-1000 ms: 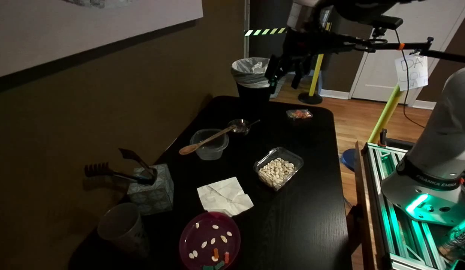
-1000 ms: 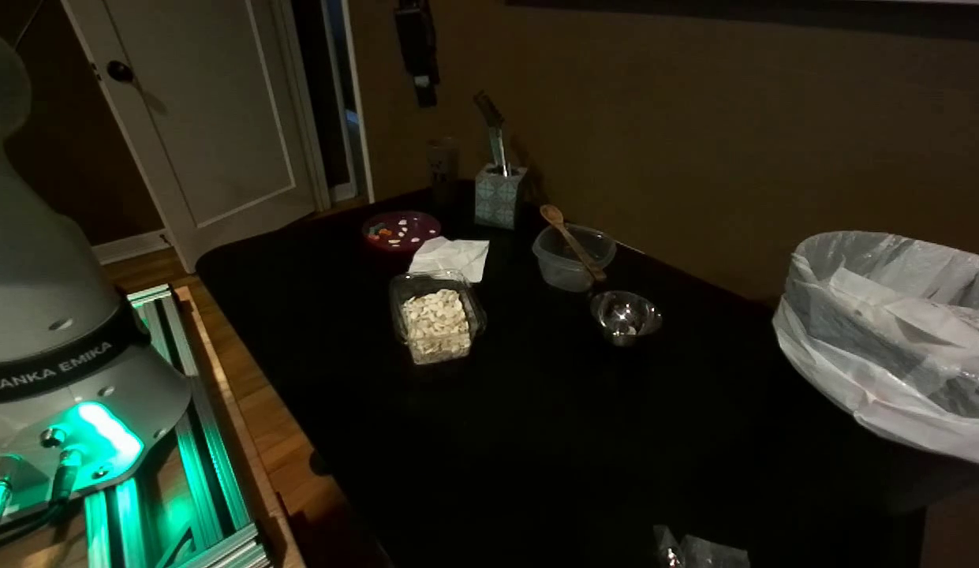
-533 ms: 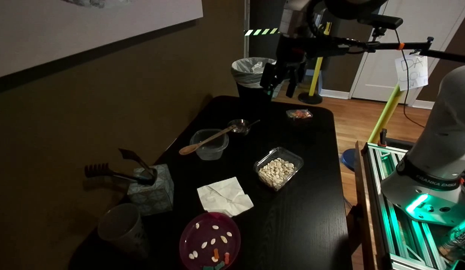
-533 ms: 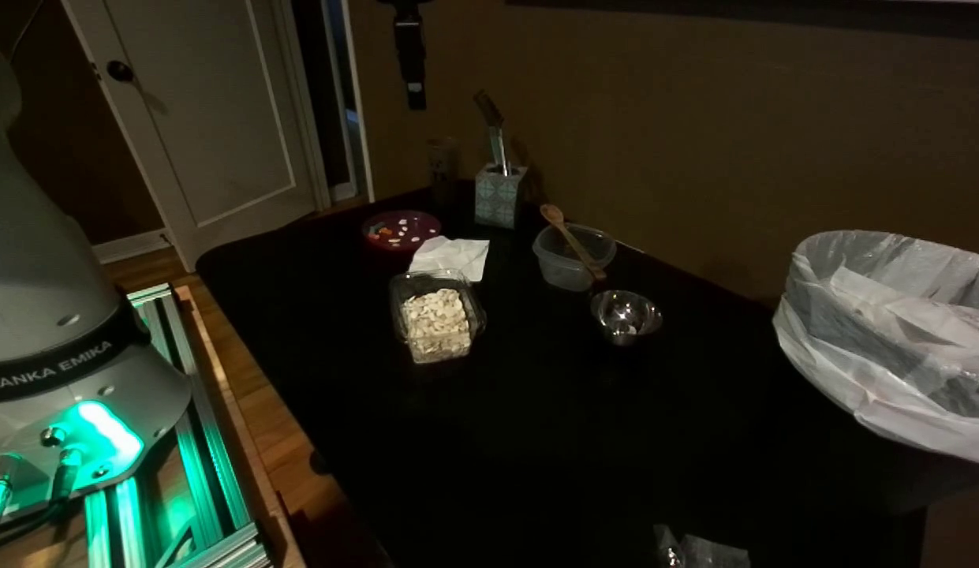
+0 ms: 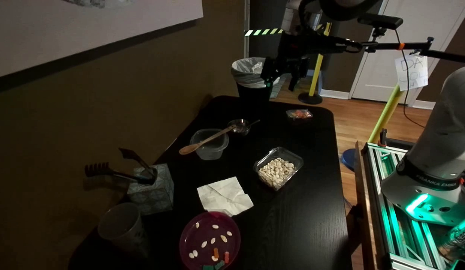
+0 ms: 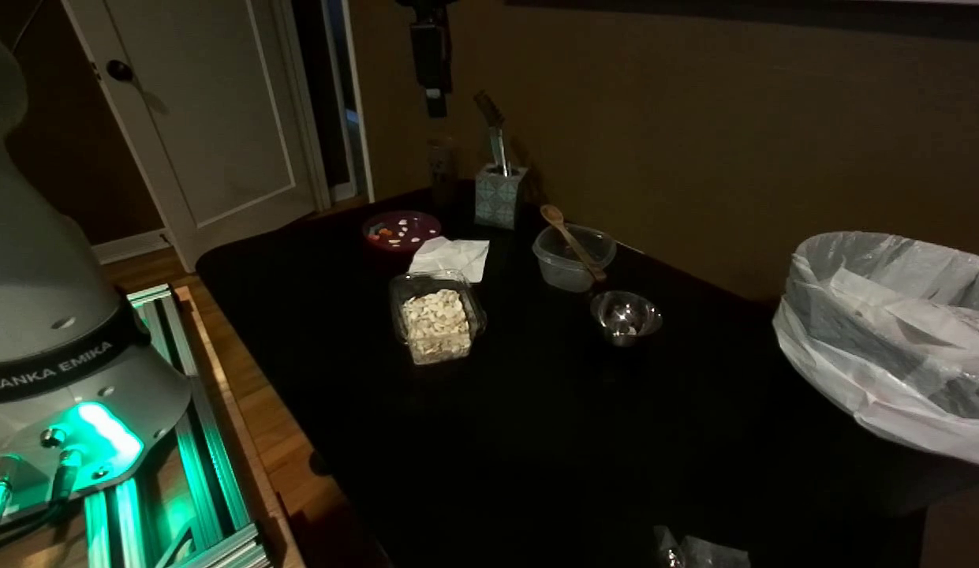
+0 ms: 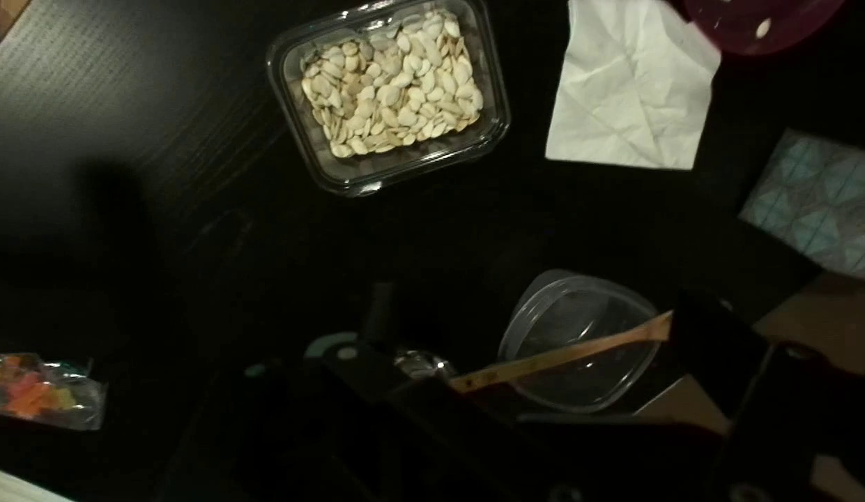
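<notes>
far left, a cloudy cup (image 5: 121, 227) stands just beside a patterned box (image 5: 153, 195), dark utensils (image 5: 121, 174) jutting from its top; next a wooden spoon (image 5: 210, 139) lies across a clear tub (image 5: 210, 154), handle end near a metal bowl (image 5: 242, 130); nearer us, a purple plate (image 5: 190, 237) of pale seeds (image 5: 204, 244) and coloured sweets (image 5: 226, 257), white napkin (image 5: 225, 197) just beside it; at the far end of the dark table (image 5: 292, 221), a lined bin (image 5: 250, 80) – and here's the gripper (image 5: 280, 86), hanging high above, jaws spread well apart, gripping nothing; the wrist view has spoon and tub showing between them, the bowl partly hidden; then a clear tray (image 5: 290, 156) heaped with more seeds (image 5: 276, 172), a see-through packet (image 5: 299, 114) of sweets and – far right – the robot's base (image 5: 427, 198), glowing green
</notes>
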You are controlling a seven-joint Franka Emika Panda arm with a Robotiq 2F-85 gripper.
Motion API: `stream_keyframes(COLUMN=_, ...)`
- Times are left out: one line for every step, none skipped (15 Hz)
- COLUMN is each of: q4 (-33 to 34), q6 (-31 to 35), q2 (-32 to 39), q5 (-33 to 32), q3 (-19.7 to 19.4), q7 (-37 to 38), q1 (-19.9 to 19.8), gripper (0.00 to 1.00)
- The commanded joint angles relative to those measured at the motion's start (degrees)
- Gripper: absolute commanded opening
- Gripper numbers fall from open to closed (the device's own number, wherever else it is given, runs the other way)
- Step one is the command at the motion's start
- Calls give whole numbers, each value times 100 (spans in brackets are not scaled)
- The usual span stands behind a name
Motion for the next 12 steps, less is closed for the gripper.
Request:
stream_keyframes(q4=-6, q6=450, q2=446, q5=-234, q3=-506, q7=271, q1=-527, gripper=100)
stream_keyframes(q4=-2, q6=591, q2=669, q5=-247, q3=-696, q7=253, q1=-684, gripper=100)
stream_keyframes(q4=50, q6=704, q2=884, q5=-247, q3=-831, q7=310, q1=-806, gripper=100)
stream_keyframes(q4=75, q6=897, q2=1169, q5=-302, q3=-926, q7=455, q1=-942, gripper=100)
stream_keyframes(q4=144, q6=1022, q2=1409, q5=-296, q3=-1007, q7=584, q1=-1004, gripper=100)
stream_keyframes(q4=225, q6=1138, q2=1729, q5=-159, q3=-1113, q7=648, q1=-990, gripper=100)
stream_keyframes(q4=320, q6=1179, q2=1976, q5=-47, q3=-1210, q7=683, q1=-952, gripper=100)
stream_keyframes(q4=426, q6=1208, q2=2283, q5=35, q3=-1279, q7=779, q1=-895, gripper=100)
stream_keyframes(q4=544, q6=1189, q2=2548, q5=100, q3=-1338, q7=896, q1=-840, gripper=100)
stream_keyframes(q4=190, q6=1124, q2=1910, q5=-94, q3=-1407, q7=630, q1=-815, gripper=100)
stream_keyframes(q4=265, q6=1140, q2=2112, q5=-85, q3=-1453, q7=646, q1=-772, gripper=100)
stream_keyframes(q4=287, q6=1144, q2=2169, q5=-83, q3=-1474, q7=641, q1=-748, gripper=100)
